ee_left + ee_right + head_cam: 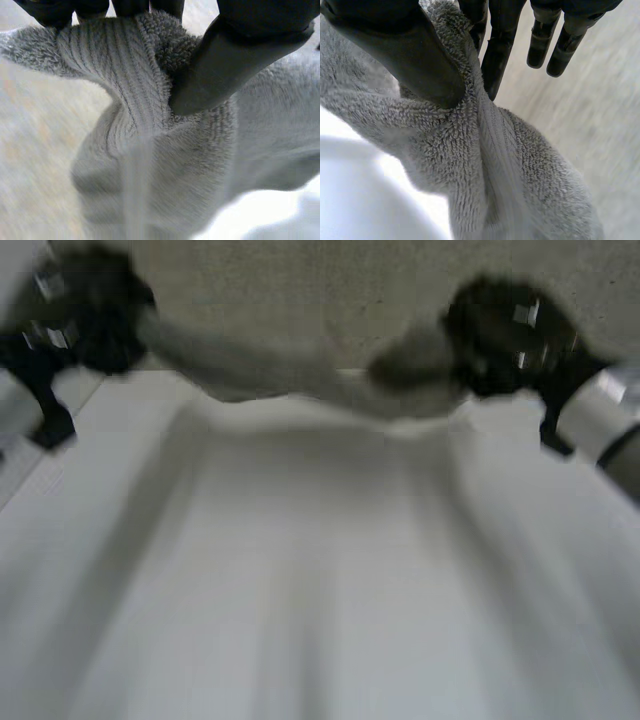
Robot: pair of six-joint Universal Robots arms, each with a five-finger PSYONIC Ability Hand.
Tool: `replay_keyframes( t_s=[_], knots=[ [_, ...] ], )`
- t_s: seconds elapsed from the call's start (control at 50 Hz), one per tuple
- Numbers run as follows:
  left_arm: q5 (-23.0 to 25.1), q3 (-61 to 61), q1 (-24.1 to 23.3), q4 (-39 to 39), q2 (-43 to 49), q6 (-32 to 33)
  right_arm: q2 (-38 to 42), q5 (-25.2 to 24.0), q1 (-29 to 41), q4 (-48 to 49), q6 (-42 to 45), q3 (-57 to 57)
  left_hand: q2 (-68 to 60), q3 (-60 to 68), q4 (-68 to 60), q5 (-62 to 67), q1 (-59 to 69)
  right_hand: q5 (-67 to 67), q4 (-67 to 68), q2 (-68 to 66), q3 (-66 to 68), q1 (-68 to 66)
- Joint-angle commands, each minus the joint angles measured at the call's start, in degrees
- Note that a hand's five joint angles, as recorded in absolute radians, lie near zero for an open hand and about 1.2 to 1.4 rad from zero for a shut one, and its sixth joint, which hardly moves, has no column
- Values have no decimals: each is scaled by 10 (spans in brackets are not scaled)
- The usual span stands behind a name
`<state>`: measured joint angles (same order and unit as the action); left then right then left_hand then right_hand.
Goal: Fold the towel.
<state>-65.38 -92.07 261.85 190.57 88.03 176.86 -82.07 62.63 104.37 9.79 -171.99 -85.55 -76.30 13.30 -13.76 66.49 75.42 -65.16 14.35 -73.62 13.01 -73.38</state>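
Fluffy grey terry towel (270,365) pinched by my left hand (90,305) at 10 o'clock, right hand (505,325) at 2 | held aloft | fold seemingly not started

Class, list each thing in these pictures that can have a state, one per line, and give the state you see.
Towel: held up and stretched between both hands, sagging slightly in the middle, bunched at each grip.
Left hand: shut on the towel, thumb pinching it against the fingers.
Right hand: shut on the towel, thumb pinching a bunched ridge against the fingers.
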Motion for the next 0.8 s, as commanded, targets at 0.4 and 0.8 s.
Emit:
replay_keyframes(
  t_s=[0.4,0.8],
  knots=[
    [77,-251,44,17,134,246,61,-63,-80,-86,274,-181,397,-33,38,-399,-388,496,-44,481,-30,478],
    [76,-237,34,25,168,246,82,-6,98,-68,311,-171,454,-33,38,-456,-445,476,-44,460,-30,458]
  ],
)
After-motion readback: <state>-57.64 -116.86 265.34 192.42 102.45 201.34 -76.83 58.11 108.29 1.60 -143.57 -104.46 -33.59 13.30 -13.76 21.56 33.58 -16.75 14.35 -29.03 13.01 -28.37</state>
